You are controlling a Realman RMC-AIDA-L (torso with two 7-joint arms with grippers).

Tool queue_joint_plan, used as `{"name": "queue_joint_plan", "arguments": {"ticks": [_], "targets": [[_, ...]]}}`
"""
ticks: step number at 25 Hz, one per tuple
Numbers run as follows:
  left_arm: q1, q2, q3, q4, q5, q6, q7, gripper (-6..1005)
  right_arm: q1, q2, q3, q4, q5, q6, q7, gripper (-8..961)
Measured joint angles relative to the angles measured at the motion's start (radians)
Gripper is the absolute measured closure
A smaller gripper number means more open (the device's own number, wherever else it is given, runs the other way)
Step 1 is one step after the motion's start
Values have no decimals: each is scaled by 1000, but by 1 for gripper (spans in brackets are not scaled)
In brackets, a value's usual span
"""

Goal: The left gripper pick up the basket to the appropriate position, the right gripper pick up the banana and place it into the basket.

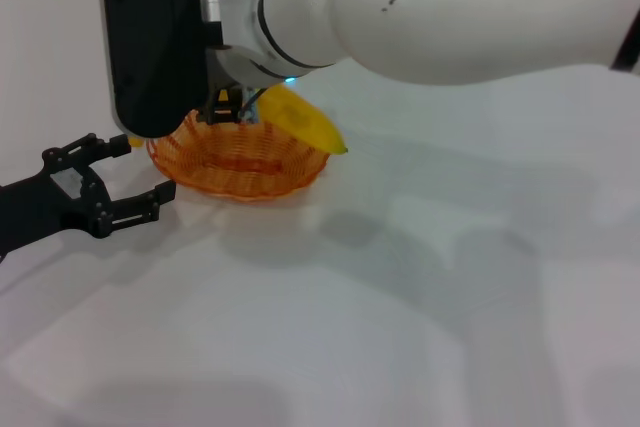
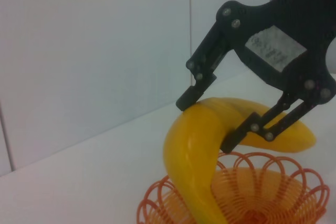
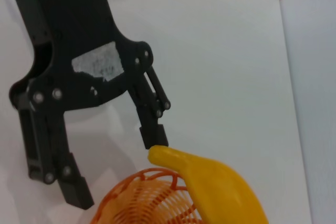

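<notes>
Over the basket [image 1: 240, 161], on the white table [image 1: 450, 297], the right gripper [image 2: 220, 124] hangs at the end of its white-grey arm with the banana [image 2: 210, 145] between its fingers. Left wrist view: one fingertip [image 2: 191, 97] on top of the fruit, the other pad against its side; jaws look clamped on it, though contact of the far pad is partly hidden. Step in hand, as I judge it: placing the banana. Fruit rests half in: one end down among the wire loops, the other sticking out past the far rim. Next move probably calls for parting the jaws and lifting clear without dragging the fruit or tipping the light basket. Left gripper [image 1: 120, 182] sits low on the table just beside the near rim, jaws apart, holding nothing; whether it touches the rim, cannot tell. Banana: large, smooth, curved, bright yellow, longer than the shallow orange basket is wide, so some overhang seems likely.
</notes>
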Motion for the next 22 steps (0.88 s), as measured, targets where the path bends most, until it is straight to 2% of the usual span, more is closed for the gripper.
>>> {"name": "queue_joint_plan", "arguments": {"ticks": [8, 16, 20, 22], "targets": [[0, 0, 1, 0, 0, 0, 0, 107, -2, 0, 0, 0, 0, 5, -4, 414], [5, 0, -1, 0, 0, 0, 1, 107, -11, -3, 1, -24, -4, 13, -6, 315], [12, 0, -5, 0, 0, 0, 5, 107, -58, -16, 39, -106, -9, -12, -14, 317], [13, 0, -5, 0, 0, 0, 6, 107, -106, -21, 90, -167, -9, -39, -47, 318]]}}
